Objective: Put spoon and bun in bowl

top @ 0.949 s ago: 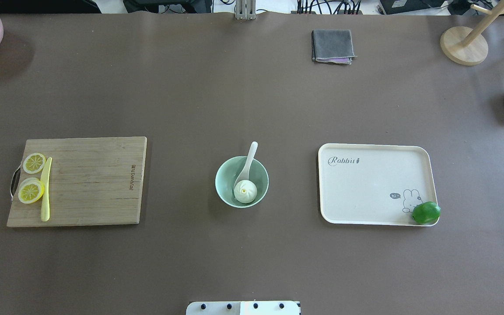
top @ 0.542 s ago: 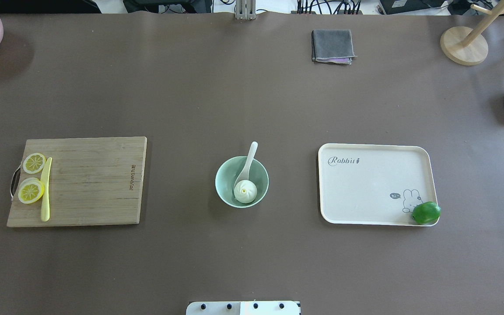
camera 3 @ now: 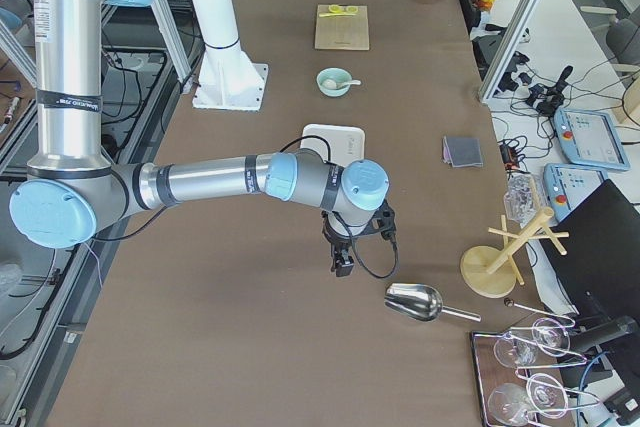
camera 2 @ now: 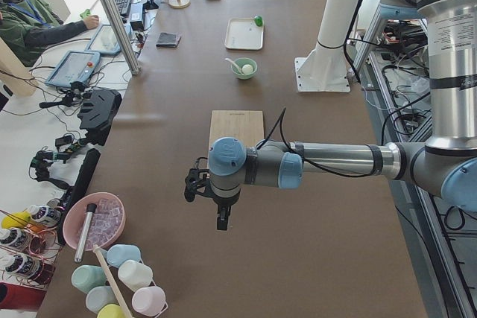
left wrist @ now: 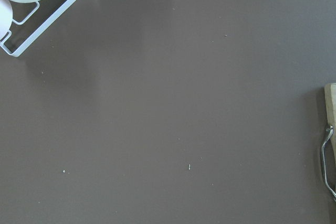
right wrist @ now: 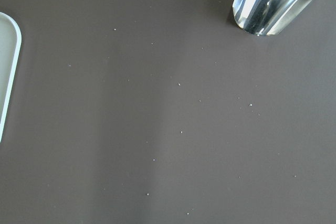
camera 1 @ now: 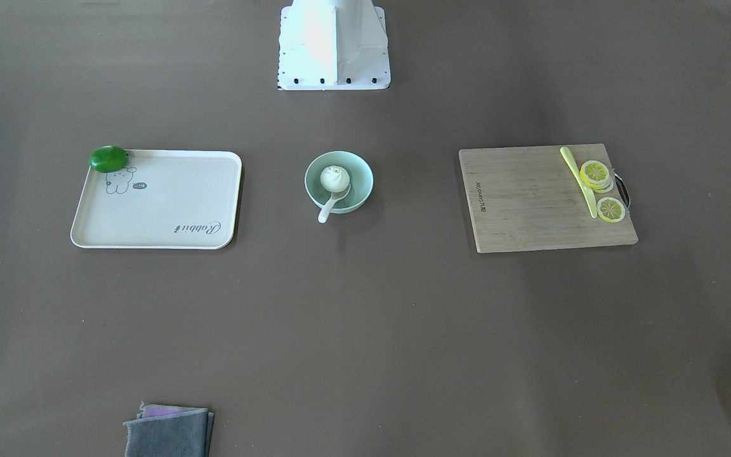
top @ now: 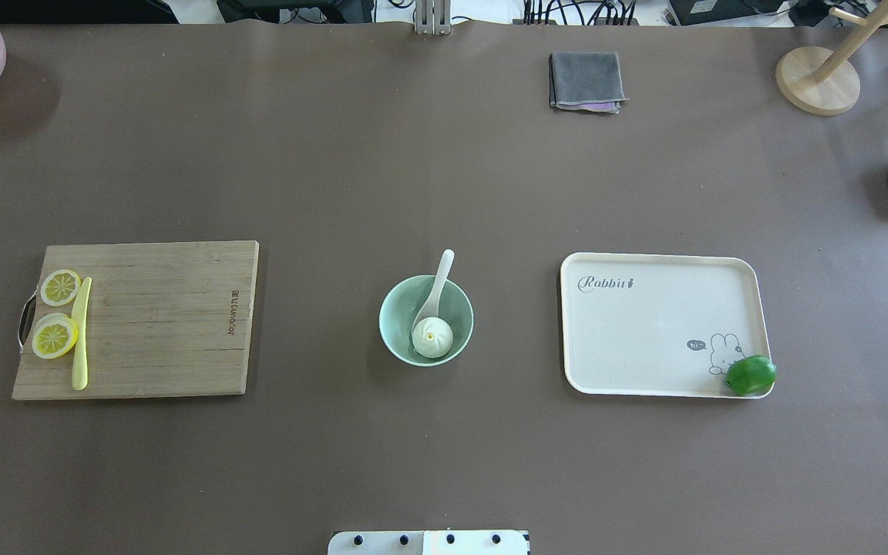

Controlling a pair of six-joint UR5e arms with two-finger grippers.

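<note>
The left gripper hangs near the cutting board, the right gripper near the metal scoop; I cannot tell whether either is spread. The bun lies inside the bowl against the spoon, whose handle leans over the rim.

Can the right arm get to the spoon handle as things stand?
Likely yes: the spoon pokes out over the bowl's rim, nothing above it, and only the flat tray lies between it and the right pincer.
</note>
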